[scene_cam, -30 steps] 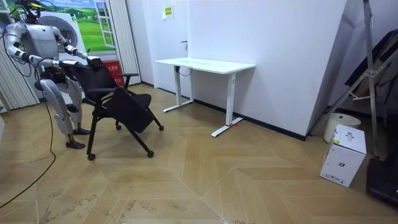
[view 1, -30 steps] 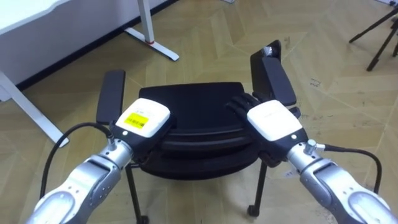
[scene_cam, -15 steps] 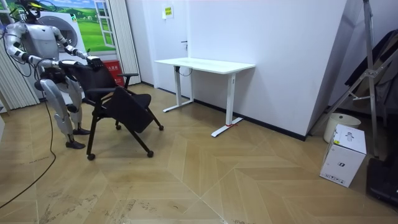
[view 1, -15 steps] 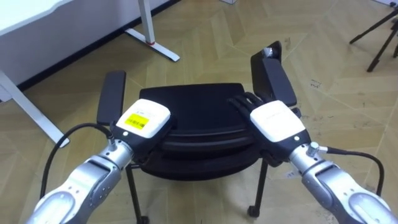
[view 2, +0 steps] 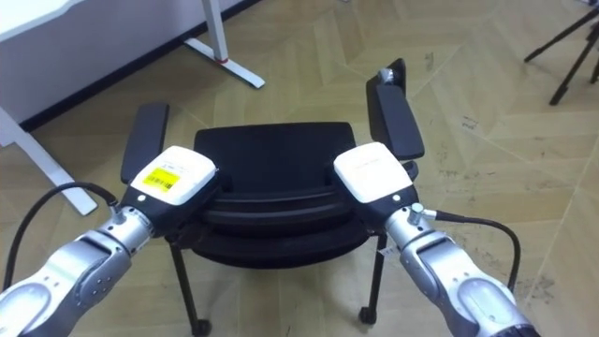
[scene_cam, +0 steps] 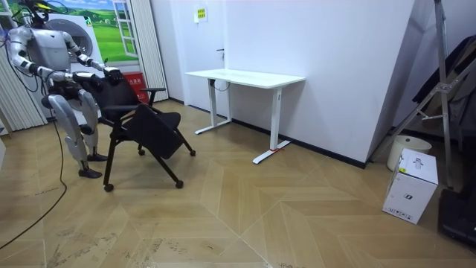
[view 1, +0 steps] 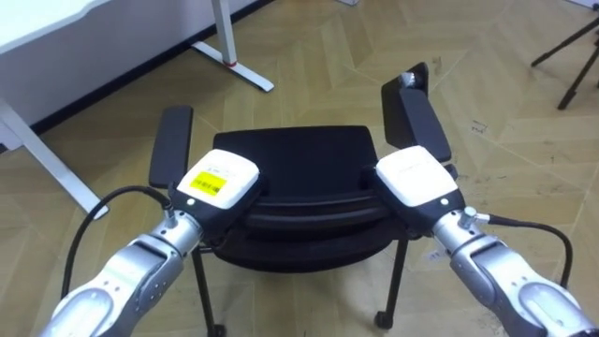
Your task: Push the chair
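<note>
The left robot hand point(view 1: 220, 183) and the right robot hand point(view 1: 416, 178) both lie on the top edge of the black chair point(view 1: 299, 150), one to each side of the backrest's middle. Their white backs face up and their fingers are hidden over the edge, so I cannot tell whether they are curled or straight. The chair stands on the wooden floor point(view 1: 309, 56) directly before the robot, its armrests point(view 1: 171, 145) outside the hands, with a white desk point(scene_cam: 245, 77) farther off toward the room view's right.
</note>
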Tool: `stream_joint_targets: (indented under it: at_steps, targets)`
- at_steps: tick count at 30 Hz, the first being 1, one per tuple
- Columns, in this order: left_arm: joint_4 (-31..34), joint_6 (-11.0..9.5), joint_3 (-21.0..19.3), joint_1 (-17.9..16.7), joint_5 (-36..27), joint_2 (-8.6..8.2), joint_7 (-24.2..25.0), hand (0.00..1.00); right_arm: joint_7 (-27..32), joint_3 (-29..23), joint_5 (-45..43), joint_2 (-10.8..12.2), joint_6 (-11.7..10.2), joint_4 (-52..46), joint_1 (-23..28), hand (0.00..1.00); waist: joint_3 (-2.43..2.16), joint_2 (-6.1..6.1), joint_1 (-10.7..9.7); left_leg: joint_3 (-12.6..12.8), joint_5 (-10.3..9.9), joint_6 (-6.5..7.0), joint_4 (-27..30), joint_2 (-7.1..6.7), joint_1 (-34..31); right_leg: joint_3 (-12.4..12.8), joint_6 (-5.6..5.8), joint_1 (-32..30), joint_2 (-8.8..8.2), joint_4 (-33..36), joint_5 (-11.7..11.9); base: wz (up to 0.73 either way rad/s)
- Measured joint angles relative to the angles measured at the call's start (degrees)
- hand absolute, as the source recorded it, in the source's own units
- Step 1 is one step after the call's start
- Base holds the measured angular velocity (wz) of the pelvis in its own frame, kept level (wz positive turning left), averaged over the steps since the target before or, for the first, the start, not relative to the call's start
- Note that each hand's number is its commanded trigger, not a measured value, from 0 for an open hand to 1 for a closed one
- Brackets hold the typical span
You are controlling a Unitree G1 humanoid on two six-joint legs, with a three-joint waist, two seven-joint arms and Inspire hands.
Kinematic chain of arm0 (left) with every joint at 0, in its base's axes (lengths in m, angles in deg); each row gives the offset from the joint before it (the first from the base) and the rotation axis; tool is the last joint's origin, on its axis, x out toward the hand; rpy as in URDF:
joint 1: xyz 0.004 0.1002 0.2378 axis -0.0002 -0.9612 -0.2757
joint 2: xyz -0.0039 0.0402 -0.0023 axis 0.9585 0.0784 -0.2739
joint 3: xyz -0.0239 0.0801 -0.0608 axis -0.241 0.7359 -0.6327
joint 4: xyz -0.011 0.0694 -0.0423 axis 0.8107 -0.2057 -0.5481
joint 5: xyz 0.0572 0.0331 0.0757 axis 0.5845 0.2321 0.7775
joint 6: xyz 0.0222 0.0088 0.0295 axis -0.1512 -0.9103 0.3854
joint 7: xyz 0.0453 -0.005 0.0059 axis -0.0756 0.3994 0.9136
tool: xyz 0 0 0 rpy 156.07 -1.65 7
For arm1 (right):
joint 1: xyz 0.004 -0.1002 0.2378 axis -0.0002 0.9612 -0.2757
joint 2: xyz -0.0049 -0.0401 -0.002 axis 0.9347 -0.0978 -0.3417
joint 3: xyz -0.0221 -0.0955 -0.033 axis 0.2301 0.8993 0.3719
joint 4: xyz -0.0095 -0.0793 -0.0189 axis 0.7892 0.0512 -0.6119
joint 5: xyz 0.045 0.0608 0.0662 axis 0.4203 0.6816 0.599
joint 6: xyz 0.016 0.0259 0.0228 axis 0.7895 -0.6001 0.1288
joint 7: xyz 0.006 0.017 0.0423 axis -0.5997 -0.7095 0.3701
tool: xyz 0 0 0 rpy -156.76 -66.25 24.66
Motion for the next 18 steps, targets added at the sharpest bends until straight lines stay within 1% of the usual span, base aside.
stream_joint_targets:
  at_steps: [10, 18]
  targets:
    - [-0.1, -0.1, 0.0, 0.0, 0.0, -0.02, 0.0, 1.00, 0.0, 0.0, -1.2, 0.0, 0.0, 0.0, -0.1, 1.00, 0.00, -0.05, 0.0, -0.1, 0.0, 0.00, -0.1, -0.03, 0.1, 0.0, 0.05, 0.0, -0.05, 0.0, 0.0, 0.00]
    - [-0.1, -0.1, 0.0, 0.1, 0.0, -0.10, 0.0, 1.00, 0.5, 0.0, -1.2, 0.1, 0.0, 0.4, -0.1, 1.00, 0.04, -0.32, 0.0, -0.1, 0.0, 0.00, -0.3, -0.03, 0.2, 0.0, 0.08, 0.0, -0.05, 0.0, 0.0, 0.00]
